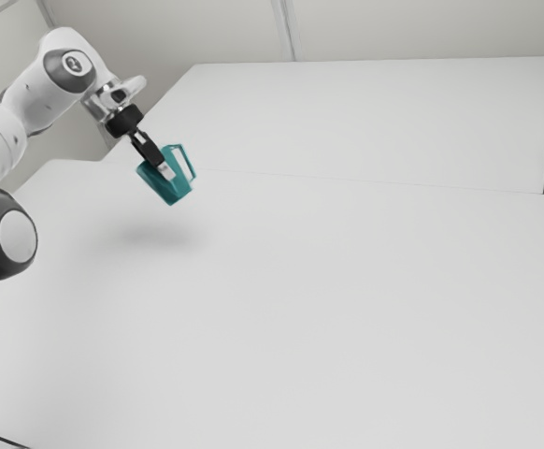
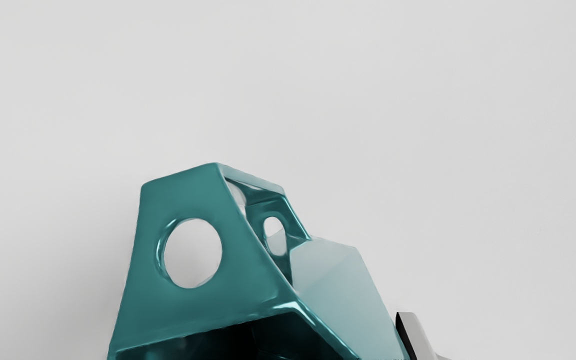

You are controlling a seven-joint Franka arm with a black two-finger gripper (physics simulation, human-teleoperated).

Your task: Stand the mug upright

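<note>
In the exterior view my gripper (image 1: pixel 165 171) is shut on the teal faceted mug (image 1: pixel 176 189), holding it in the air over the white table (image 1: pixel 328 309). The mug hangs tilted, its handle out on the side toward the exterior view's right. The wrist view has the mug (image 2: pixel 248 305) close up, with round holes through its handle part and a dark hollow facing my hand. One finger (image 2: pixel 416 336) of the gripper lies against the mug's pale side; the mug hides the other finger there.
A soft shadow falls on the table beneath the raised mug. Behind the table stands another white surface (image 1: pixel 375 122), with pale walls beyond. A dark cable (image 1: pixel 1 438) lies near the arm's base.
</note>
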